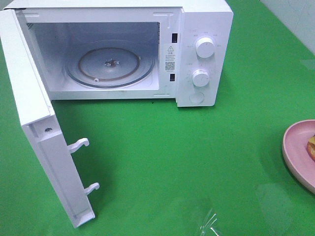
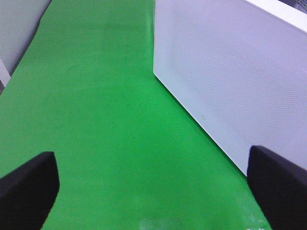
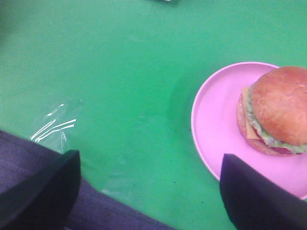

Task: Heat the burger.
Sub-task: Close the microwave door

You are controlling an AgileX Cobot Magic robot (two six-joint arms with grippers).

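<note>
Left tool (image 2: 153, 191): wide open, holding nothing, over the green surface (image 2: 105, 120), with the white dotted side of the microwave (image 2: 235, 76) close by. Right tool (image 3: 148, 191): wide open too, holding nothing, low over the green surface, near the pink plate (image 3: 216, 120) but not touching it.

Burger (image 3: 278, 110): sitting on the pink plate, toward one side of it. Shiny brown bun on top, green lettuce and yellow cheese sticking out under it. Seen from the high camera, plate at the far right edge of the surface, only part of it showing, with a tiny bit of the burger at the very edge. Well apart from the microwave.

Microwave at the back of the surface, door (image 1: 39, 128) swung wide open to the left. Round glass tray (image 1: 110, 66) inside, nothing on it. Two white knobs (image 1: 204, 47) on the front, one above the other, and a round button below them.

Bit of clear plastic (image 1: 209, 223) lying on the green surface near the front.
</note>
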